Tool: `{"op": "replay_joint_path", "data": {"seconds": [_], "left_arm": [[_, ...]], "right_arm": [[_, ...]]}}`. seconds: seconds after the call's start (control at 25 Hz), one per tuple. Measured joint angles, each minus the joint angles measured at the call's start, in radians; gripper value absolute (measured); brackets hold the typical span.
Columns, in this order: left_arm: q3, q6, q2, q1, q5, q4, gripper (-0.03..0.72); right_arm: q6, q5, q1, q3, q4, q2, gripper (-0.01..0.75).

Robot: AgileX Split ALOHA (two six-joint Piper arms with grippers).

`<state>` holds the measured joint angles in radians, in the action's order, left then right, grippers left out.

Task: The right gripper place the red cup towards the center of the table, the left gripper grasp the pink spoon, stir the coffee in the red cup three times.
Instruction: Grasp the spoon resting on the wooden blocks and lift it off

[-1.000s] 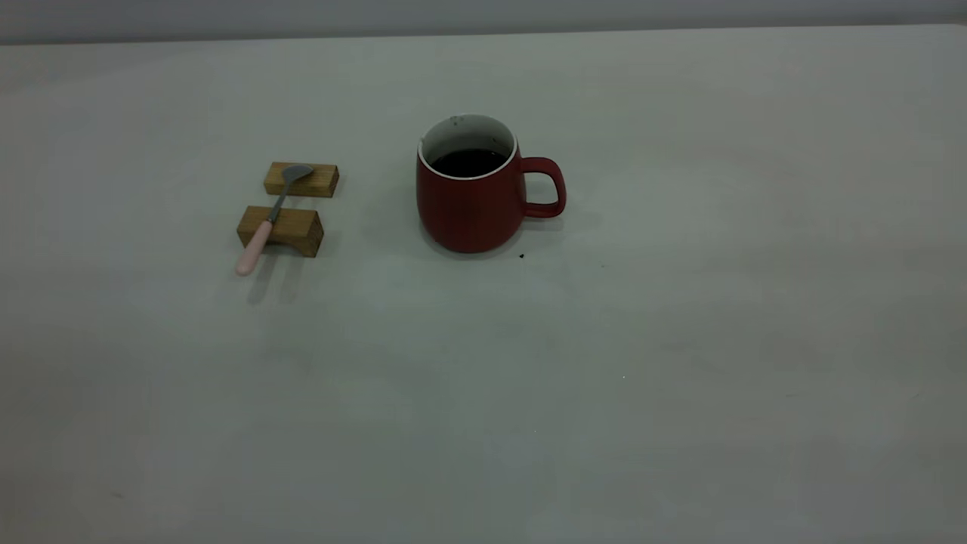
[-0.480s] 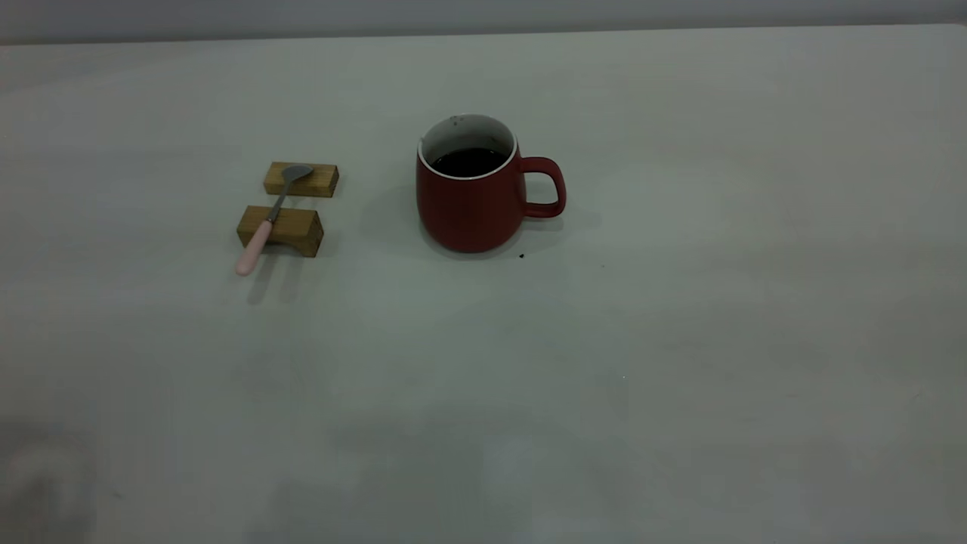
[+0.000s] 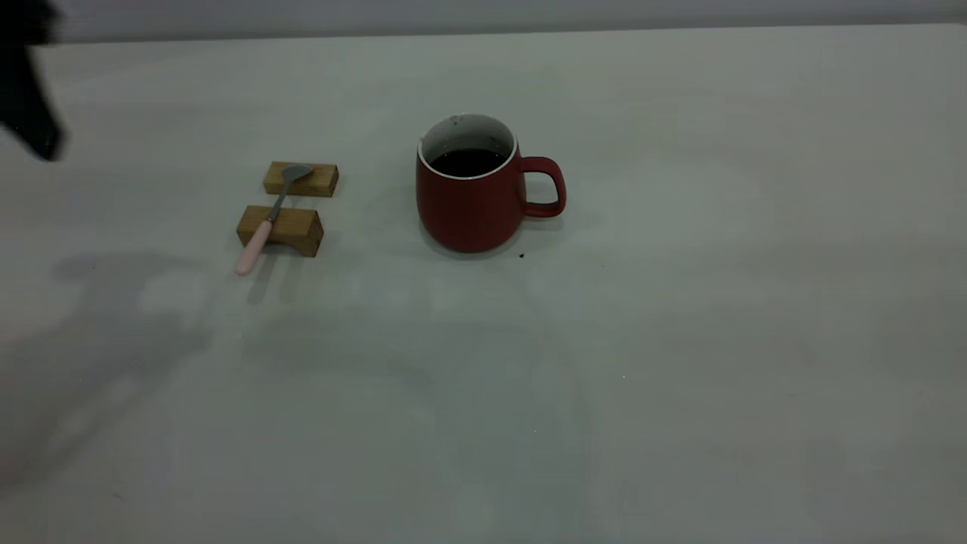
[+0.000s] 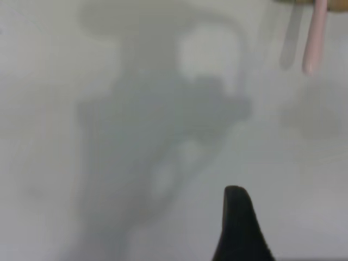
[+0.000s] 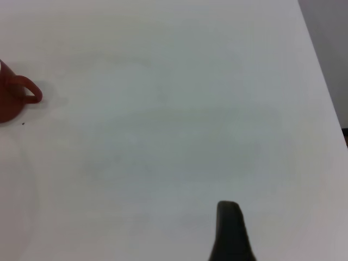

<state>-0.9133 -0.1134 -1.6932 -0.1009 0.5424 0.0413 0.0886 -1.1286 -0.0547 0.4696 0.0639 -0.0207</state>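
Observation:
The red cup stands upright near the middle of the table, handle to the right, with dark coffee inside. The pink spoon lies across two small wooden blocks, its grey bowl on the far block and its pink handle sticking out over the table. My left gripper hangs as a dark blurred shape at the far left edge, well apart from the spoon. Its dark tip is above bare table. My right gripper is far right of the cup and out of the exterior view.
The far wooden block and the near one carry the spoon, left of the cup. A broad arm shadow lies on the table at the left. The table's right edge is close to my right gripper.
The dark shape of my left gripper has come into the exterior view at the upper left, and its shadow has spread over the table's left side. Cup and spoon have not moved.

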Motion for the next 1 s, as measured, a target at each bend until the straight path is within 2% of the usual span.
{"op": "replay_joint_path", "data": {"seconds": [0.36, 0.6, 1.0], "left_arm": [[-0.229, 0.0, -0.366, -0.112, -0.044, 0.022, 0.55], [-0.326, 0.0, -0.489, -0.119, -0.039, 0.025, 0.55], [-0.349, 0.0, -0.602, -0.119, -0.087, 0.051, 0.55]], "right_arm": [[0.0, 0.0, 0.0, 0.0, 0.0, 0.0, 0.582], [0.0, 0.0, 0.0, 0.0, 0.0, 0.0, 0.582], [0.0, 0.0, 0.0, 0.0, 0.0, 0.0, 0.582]]}}
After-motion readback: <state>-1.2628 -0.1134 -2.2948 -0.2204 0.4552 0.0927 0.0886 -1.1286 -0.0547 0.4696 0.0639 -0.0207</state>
